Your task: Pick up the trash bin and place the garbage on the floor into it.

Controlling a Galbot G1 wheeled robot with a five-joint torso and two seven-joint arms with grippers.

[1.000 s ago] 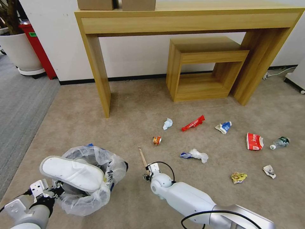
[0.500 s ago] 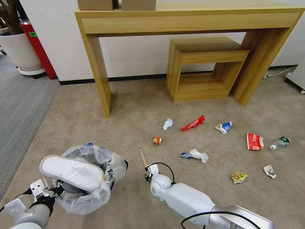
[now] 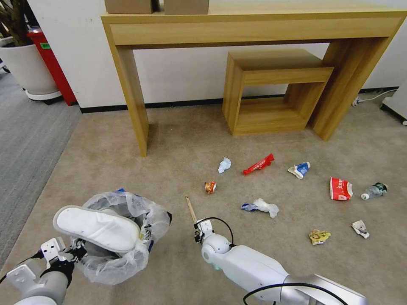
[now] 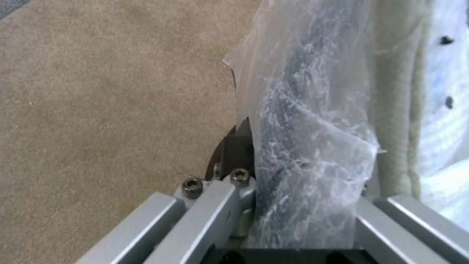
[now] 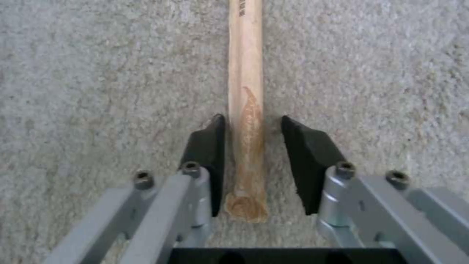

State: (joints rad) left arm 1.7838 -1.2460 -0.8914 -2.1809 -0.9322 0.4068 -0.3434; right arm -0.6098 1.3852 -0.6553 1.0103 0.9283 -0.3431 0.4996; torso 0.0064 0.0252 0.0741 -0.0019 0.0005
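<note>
The trash bin (image 3: 127,237), blue with a clear bag liner, hangs at the lower left with a white slipper (image 3: 97,228) lying across its mouth. My left gripper (image 3: 70,254) is shut on the bin's near rim; in the left wrist view the left gripper (image 4: 305,212) pinches the bag-covered rim of the trash bin (image 4: 293,110). The wooden stick (image 3: 190,208) lies on the beige floor (image 3: 178,140). My right gripper (image 3: 197,232) is down at its near end. The right wrist view shows the right gripper (image 5: 251,123) open, its pads on either side of the stick (image 5: 245,55).
More garbage lies to the right: a tissue (image 3: 224,164), a red wrapper (image 3: 258,164), a blue-white carton (image 3: 299,169), a red-white packet (image 3: 340,188), a bottle (image 3: 374,190) and a yellow wrapper (image 3: 318,236). A wooden console table (image 3: 254,25) stands behind.
Almost nothing differs. The view has shifted a little, and the right gripper stays low over the stick's near end.
</note>
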